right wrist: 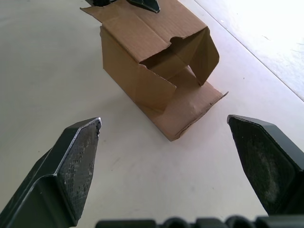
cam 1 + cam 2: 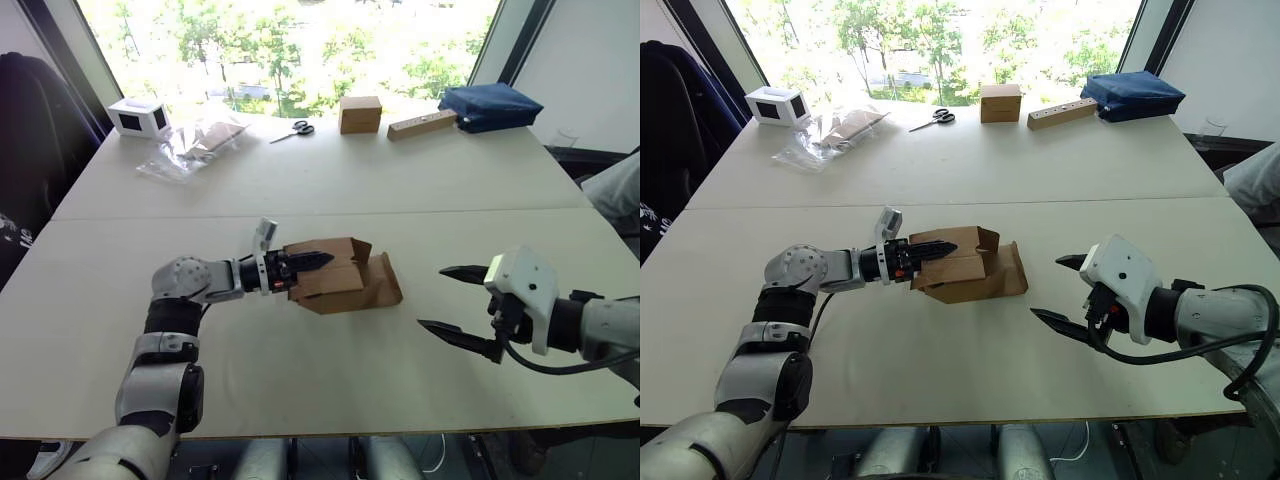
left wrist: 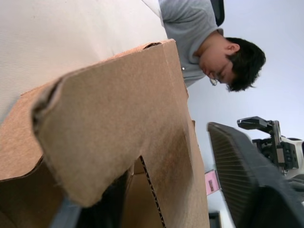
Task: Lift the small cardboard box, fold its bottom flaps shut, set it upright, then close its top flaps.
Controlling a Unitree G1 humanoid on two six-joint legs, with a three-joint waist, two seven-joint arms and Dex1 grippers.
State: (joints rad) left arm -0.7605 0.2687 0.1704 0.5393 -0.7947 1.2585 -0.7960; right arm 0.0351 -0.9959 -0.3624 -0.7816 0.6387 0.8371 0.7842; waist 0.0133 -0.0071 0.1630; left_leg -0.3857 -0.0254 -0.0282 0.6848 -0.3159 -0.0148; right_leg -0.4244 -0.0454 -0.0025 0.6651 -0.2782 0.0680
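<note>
- The right gripper (image 2: 455, 302) hangs over bare table (image 2: 330, 390) at about 4 o'clock from the small cardboard box (image 2: 335, 275), well apart from it; its two black, ridged, tapering fingers (image 1: 78, 161) are spread wide with nothing between them.
- The box lies on its side near the table's middle, plain brown corrugated card, its end toward the right gripper gaping: one flap (image 1: 190, 107) lies flat on the table, another (image 1: 206, 52) stands bent outward.
- The left gripper (image 2: 300, 262) meets the box's other end from 9 o'clock; one finger lies over the top wall, the other is hidden by card, so its grip is hard to judge.
- That end's flaps are open.
- Open tabletop surrounds the box.
- At the far edge, around 12 o'clock: scissors (image 2: 293, 130), a squarer tan box (image 2: 360, 114), a wooden block (image 2: 421, 124), a blue bag (image 2: 490, 106), a white box (image 2: 139, 117), crumpled clear plastic (image 2: 190, 148).
- A person (image 3: 209, 45) sits beyond the table's right side.
</note>
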